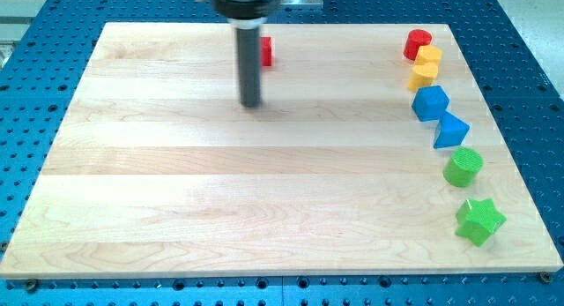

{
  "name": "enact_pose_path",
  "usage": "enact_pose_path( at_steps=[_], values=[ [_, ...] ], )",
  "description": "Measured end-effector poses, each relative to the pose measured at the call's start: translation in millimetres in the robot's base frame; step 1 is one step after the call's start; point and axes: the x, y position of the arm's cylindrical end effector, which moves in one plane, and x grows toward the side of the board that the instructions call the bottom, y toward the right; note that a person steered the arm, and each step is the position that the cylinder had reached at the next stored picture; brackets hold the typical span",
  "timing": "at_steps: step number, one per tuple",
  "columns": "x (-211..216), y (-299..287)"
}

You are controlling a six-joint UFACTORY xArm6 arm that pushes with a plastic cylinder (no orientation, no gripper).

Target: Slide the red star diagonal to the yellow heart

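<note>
My tip (252,104) rests on the wooden board (220,191) in its upper middle. A red block (266,50) sits just above and to the right of the tip, near the board's top edge. The rod hides its left part, so I cannot make out its shape. Two yellow blocks (430,56) (424,76) sit one below the other near the board's top right corner. I cannot tell which of them is the heart. A rounded red block (418,43) touches the upper yellow one from above-left. The tip is far to the left of that group.
Down the board's right side runs a curved line of blocks: a blue block (430,103), a second blue block (451,130), a green cylinder (463,167) and a green star (479,221). A blue perforated table surrounds the board.
</note>
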Motion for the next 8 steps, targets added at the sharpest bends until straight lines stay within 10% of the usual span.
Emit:
enact_pose_path(
  at_steps=[4, 8],
  values=[
    [-82.6, -14.3],
    [-152.4, 116.4]
  ],
)
